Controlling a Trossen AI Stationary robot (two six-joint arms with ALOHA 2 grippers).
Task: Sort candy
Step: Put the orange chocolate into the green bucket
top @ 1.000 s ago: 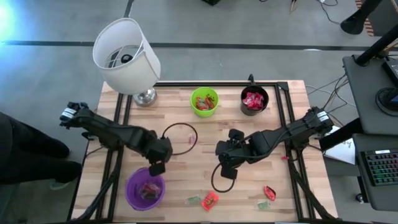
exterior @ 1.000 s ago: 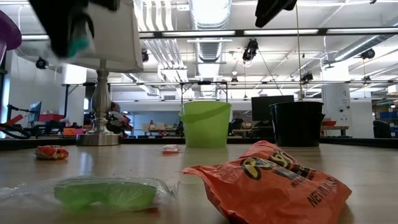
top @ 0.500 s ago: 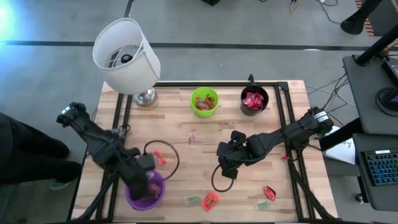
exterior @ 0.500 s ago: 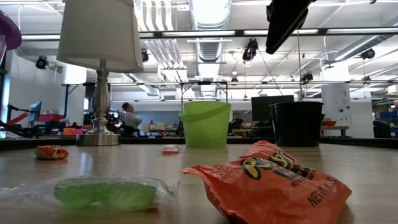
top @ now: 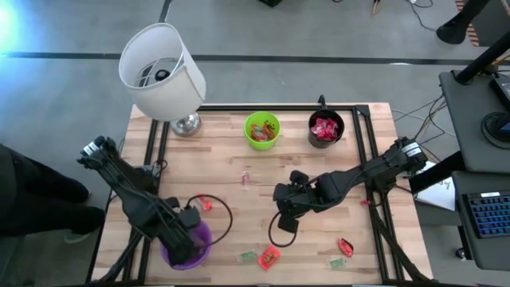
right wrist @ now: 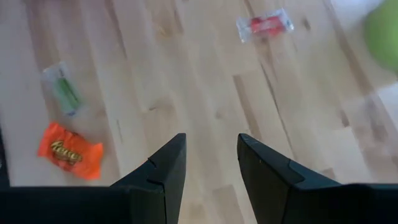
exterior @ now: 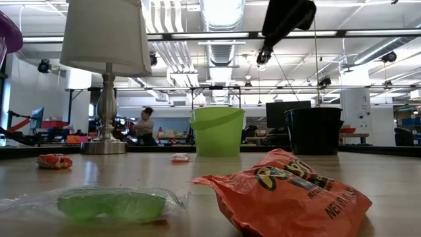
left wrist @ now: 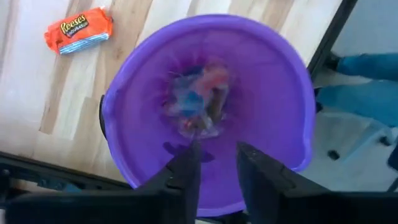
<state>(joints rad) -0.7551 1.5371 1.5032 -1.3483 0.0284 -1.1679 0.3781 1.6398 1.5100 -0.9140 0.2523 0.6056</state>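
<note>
A light wooden slatted table [top: 223,171] carries a white-shaded lamp [top: 163,72], green plastic cup [top: 262,130], black cup [top: 325,128], purple cup [top: 187,243], and scattered wrapped candy [top: 269,255].

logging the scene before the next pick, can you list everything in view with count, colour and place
purple cup: one, near left corner, wrappers inside
green cup: one, far middle, candy inside
black cup: one, far right, red candy inside
loose candy: six seen; orange packet and green one at near edge, red and green near right, orange beside purple cup, small red mid-table
lamp: one, white shade, far left corner
left gripper: over purple cup, fingers apart, empty
right gripper: above mid-table, fingers open, empty
</note>
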